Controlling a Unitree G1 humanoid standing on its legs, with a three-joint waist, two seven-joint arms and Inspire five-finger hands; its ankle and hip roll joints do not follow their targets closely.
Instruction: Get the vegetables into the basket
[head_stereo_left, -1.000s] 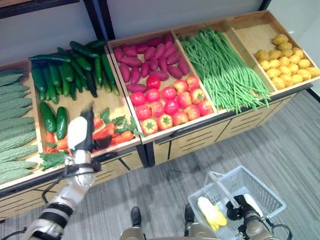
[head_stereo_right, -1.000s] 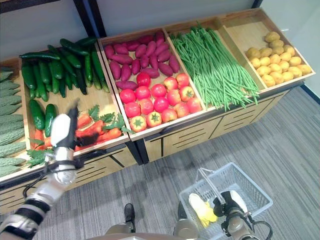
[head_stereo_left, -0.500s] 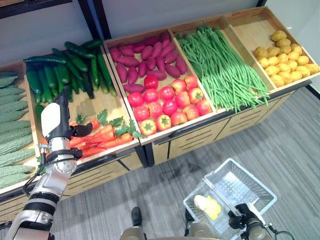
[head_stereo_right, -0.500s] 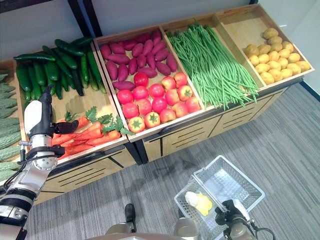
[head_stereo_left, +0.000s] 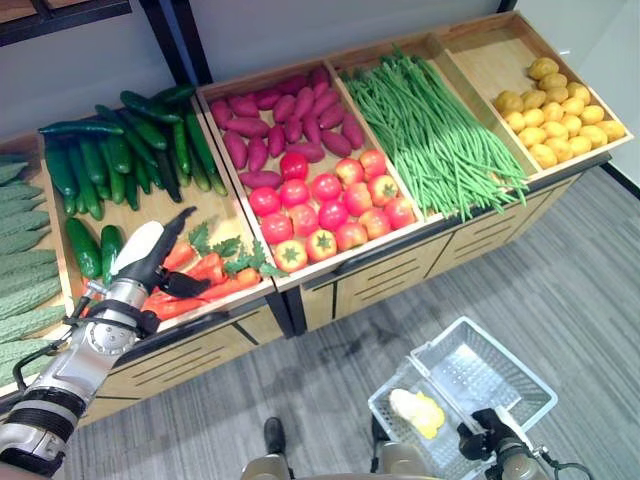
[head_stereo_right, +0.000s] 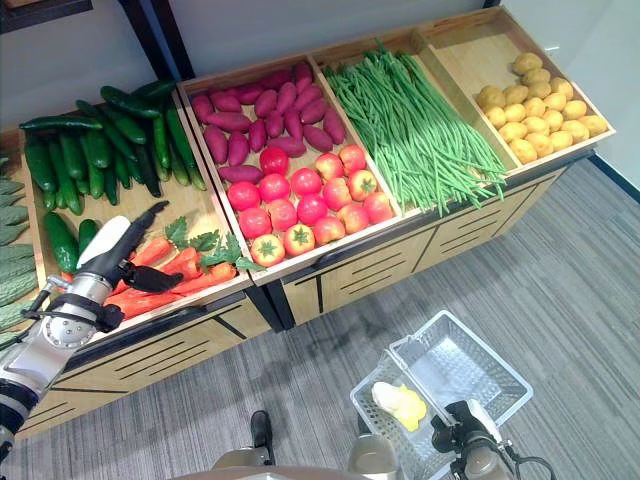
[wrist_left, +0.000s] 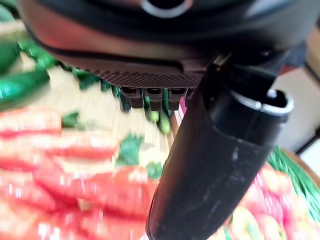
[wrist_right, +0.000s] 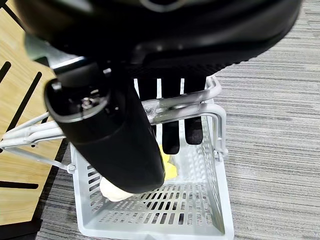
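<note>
My left hand (head_stereo_left: 143, 257) hovers open just above the orange carrots (head_stereo_left: 207, 281) in the front left crate, fingers stretched toward the cucumbers (head_stereo_left: 112, 165), thumb (wrist_left: 220, 165) low over the carrots (wrist_left: 75, 185). Down at the near right, my right hand (head_stereo_left: 487, 442) is shut on the handle (wrist_right: 175, 102) of the pale grey plastic basket (head_stereo_left: 520, 385), which hangs over the floor. A yellow and pale vegetable (head_stereo_left: 418, 411) lies in the basket (wrist_right: 220, 200).
The wooden display stand (head_stereo_left: 350, 280) spans the view, holding bitter gourds (head_stereo_left: 22, 240), purple sweet potatoes (head_stereo_left: 270, 120), tomatoes (head_stereo_left: 325, 205), green beans (head_stereo_left: 430, 130) and yellow potatoes (head_stereo_left: 560, 105). Grey carpet (head_stereo_left: 560, 270) lies between stand and basket.
My left hand has swung from upright beside the cucumbers up and to the right, tilting flat over the carrots. The basket has shifted slightly in my right hand; the camera moved too.
</note>
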